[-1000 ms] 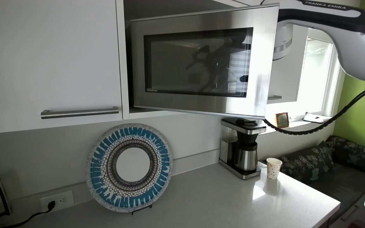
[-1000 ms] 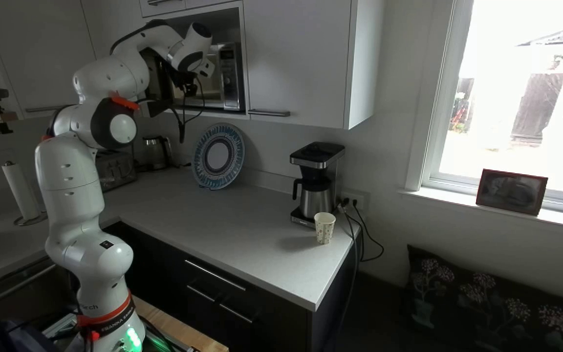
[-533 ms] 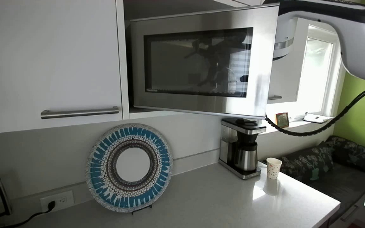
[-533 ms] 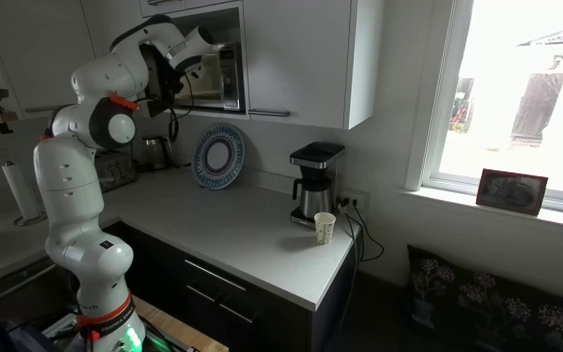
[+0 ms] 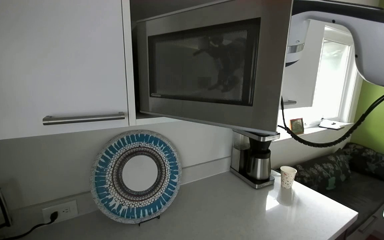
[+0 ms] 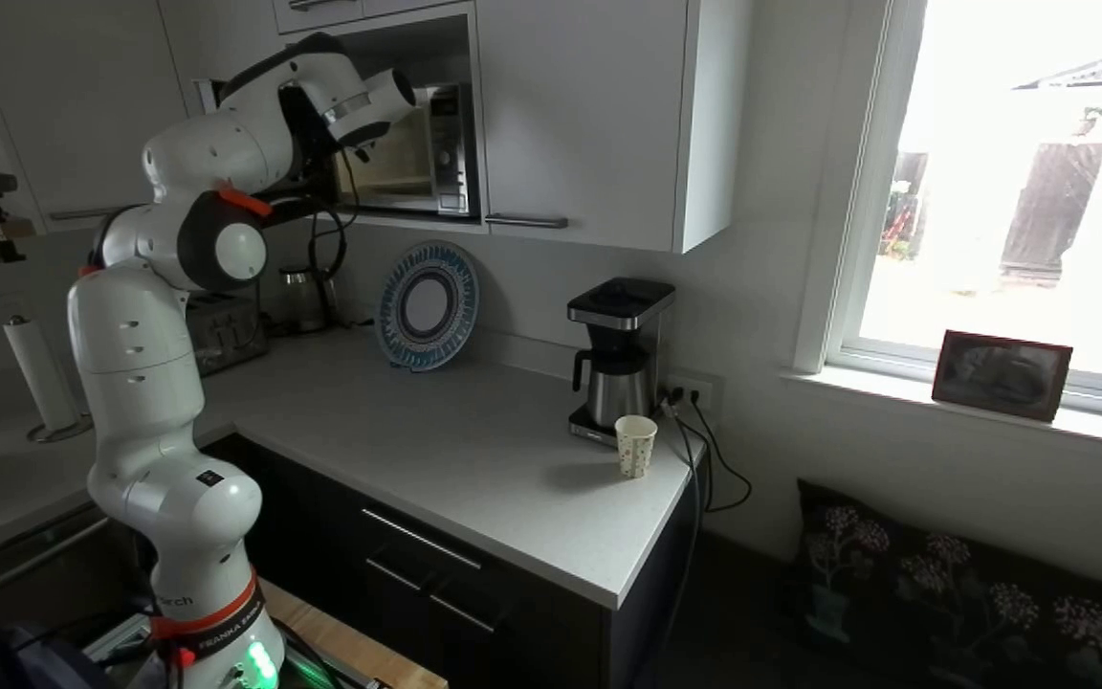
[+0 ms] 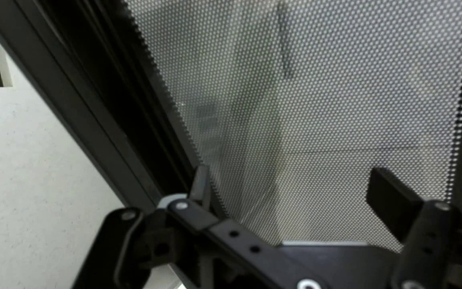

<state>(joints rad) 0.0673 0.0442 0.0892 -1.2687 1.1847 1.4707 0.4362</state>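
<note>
A steel microwave in a cabinet niche has its door (image 5: 268,66) swung outward in an exterior view. My gripper is behind that door, a dark shape dimly seen through the window (image 5: 178,70). In the wrist view my gripper (image 7: 293,186) stands open, fingers wide apart, nothing between them. Beyond them spreads the dotted mesh of the door's inner side (image 7: 327,100). The left finger overlaps the door's dark frame (image 7: 106,132); whether it touches cannot be told. The microwave's control panel (image 6: 453,153) shows beside the wrist in an exterior view, where the arm hides the fingers.
Below stand a blue patterned plate (image 5: 103,186), a coffee maker (image 6: 620,354) and a paper cup (image 6: 635,446) on the counter. A kettle (image 6: 302,299) and a toaster (image 6: 224,330) are behind the arm. Black cables (image 6: 329,249) hang from the wrist. A closed cabinet (image 6: 580,115) flanks the niche.
The microwave door has swung further outward in the last half second, and its free edge looks nearer and lower. The wrist has tilted and shifted slightly, and its hanging cable has moved with it.
</note>
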